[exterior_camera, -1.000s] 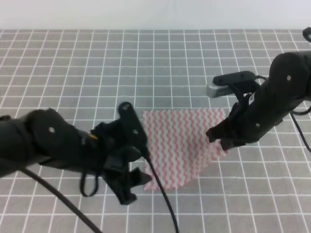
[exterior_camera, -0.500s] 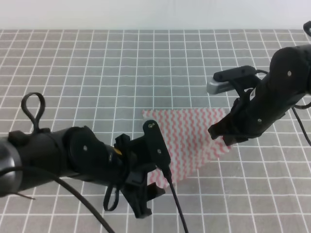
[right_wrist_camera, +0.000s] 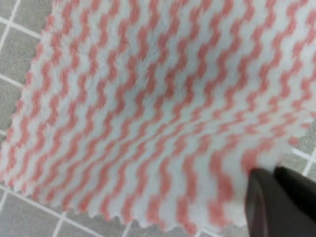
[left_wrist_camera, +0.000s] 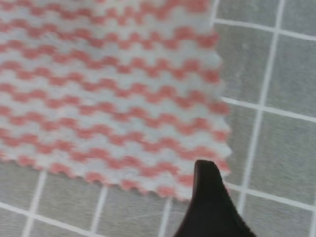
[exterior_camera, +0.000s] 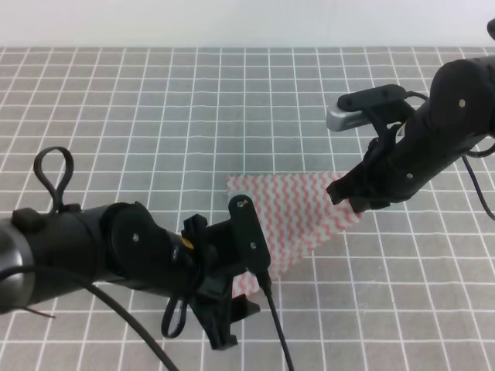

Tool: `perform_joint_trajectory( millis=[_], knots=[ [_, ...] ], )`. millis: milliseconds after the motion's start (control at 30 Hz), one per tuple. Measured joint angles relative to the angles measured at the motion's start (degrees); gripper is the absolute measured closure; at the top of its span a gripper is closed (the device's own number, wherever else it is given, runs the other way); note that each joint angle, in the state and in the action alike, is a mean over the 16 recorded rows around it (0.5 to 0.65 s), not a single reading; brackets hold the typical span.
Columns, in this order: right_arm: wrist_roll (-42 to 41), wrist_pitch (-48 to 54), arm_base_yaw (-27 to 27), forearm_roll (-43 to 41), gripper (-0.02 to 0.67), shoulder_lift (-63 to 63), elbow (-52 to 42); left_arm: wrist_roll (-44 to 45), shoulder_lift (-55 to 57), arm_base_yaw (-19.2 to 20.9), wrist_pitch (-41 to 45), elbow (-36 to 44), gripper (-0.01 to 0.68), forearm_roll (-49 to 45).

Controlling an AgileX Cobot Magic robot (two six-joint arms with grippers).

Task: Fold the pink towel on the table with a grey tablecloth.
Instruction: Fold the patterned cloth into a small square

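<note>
The pink towel (exterior_camera: 290,212) with pink and white zigzag stripes lies mid-table on the table with a grey tablecloth (exterior_camera: 155,116). My right gripper (exterior_camera: 346,202) is shut on the towel's right corner and holds it a little raised. In the right wrist view the dark fingers (right_wrist_camera: 269,197) pinch the towel (right_wrist_camera: 148,108). My left gripper (exterior_camera: 236,309) is at the towel's near-left corner and hides it. The left wrist view shows one dark fingertip (left_wrist_camera: 206,190) over the scalloped edge of the towel (left_wrist_camera: 98,89). A second finger does not show there.
My left arm (exterior_camera: 116,255) lies across the near left of the table, with a black cable (exterior_camera: 274,325) trailing to the front edge. My right arm (exterior_camera: 448,131) reaches in from the right. A white wall (exterior_camera: 232,23) borders the far edge.
My left arm has swung right and nearer the front edge. My right gripper has carried the towel's right corner up and slightly left, and the visible towel has narrowed towards a triangle.
</note>
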State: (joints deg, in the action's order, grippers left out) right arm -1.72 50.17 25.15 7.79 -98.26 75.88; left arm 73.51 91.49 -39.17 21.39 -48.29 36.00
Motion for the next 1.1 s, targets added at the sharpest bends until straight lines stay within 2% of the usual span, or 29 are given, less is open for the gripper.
perform_joint_trajectory(
  millis=[767, 1100],
  knots=[
    [0.02, -1.63, -0.02, 0.24, 0.651, 0.14, 0.11, 0.02, 4.34, -0.12, -5.37, 0.00, 0.632, 0.58],
    [0.00, -2.34, -0.04, 0.40, 0.651, 0.28, 0.10, 0.02, 5.77, -2.57, -10.81, 0.00, 0.632, 0.75]
  ],
)
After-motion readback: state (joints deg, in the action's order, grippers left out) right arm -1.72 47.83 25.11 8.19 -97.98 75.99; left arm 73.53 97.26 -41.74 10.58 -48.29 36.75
